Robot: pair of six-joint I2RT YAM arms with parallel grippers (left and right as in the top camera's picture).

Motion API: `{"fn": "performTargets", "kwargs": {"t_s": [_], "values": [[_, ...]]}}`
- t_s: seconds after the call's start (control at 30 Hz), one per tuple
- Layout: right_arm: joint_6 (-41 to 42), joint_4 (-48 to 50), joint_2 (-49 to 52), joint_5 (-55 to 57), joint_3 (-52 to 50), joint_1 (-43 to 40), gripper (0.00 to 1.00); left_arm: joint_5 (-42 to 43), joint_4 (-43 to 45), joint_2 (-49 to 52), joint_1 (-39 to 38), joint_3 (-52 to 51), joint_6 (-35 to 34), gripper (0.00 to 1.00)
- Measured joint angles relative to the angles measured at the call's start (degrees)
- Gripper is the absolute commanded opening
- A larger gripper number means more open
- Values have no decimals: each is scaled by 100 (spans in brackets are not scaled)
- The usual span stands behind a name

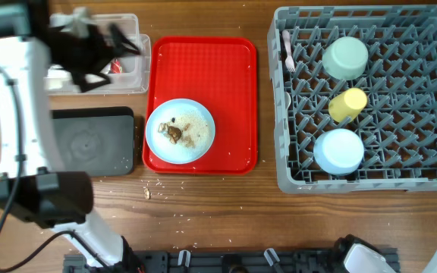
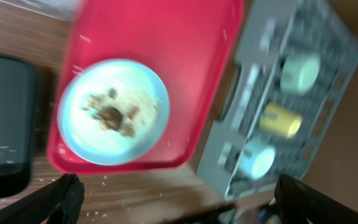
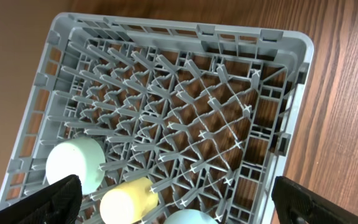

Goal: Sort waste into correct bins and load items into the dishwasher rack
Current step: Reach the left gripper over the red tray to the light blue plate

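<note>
A light blue plate [image 1: 180, 130] with brown and whitish food scraps [image 1: 174, 133] sits on the red tray. The grey dishwasher rack [image 1: 294, 114] holds a pale green bowl [image 1: 345, 58], a yellow cup [image 1: 347, 104], a light blue bowl [image 1: 338, 151] and a light pink utensil [image 1: 287, 50]. My left gripper [image 1: 101, 49] is open and empty over the clear tub [image 1: 131, 76], which holds white and red waste. The blurred left wrist view shows the open left gripper [image 2: 179, 205] and the plate [image 2: 114, 112]. My right gripper [image 3: 179, 199] is open and empty above the rack [image 3: 185, 93].
The black tray [image 1: 93, 140] lies left of the red tray [image 1: 226, 68], below the clear tub. Small crumbs [image 1: 147, 192] lie on the wooden table in front of the red tray. The left arm runs along the table's left side.
</note>
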Motion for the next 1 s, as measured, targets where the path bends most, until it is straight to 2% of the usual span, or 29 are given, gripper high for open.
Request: {"fn": "performTargets", "kwargs": {"t_s": [0.07, 0.13, 0.17, 0.33, 0.5, 0.63, 0.7, 0.9, 0.93, 1.0], "values": [[15, 4, 55, 0, 0, 0, 100, -809, -11, 0, -876, 0, -245, 100], [35, 9, 101, -17, 0, 0, 100, -2072, -192, 11, -1928, -2, -990, 100], [35, 7, 111, -20, 0, 0, 100, -2426, -297, 9, -2291, 0, -1189, 100], [55, 15, 127, -22, 0, 0, 100, -3390, -411, -7, -3178, -275, -1738, 100], [55, 17, 133, -22, 0, 0, 100, -3620, -254, -92, -3189, -1567, -2406, 100], [55, 17, 146, -26, 0, 0, 100, -3497, 691, -173, -3318, -2382, -2680, 100], [55, 17, 162, -37, 0, 0, 100, -3182, 1204, -188, -3541, -2719, -2739, 100], [55, 17, 173, -37, 0, 0, 100, -2747, 2234, -214, -4116, -3108, -2776, 100], [55, 17, 175, -37, 0, 0, 100, -2758, 2356, -221, -4207, -3176, -2776, 98], [55, 17, 175, -37, 0, 0, 100, -2861, 2472, -223, -4310, -3300, -2778, 88]]}}
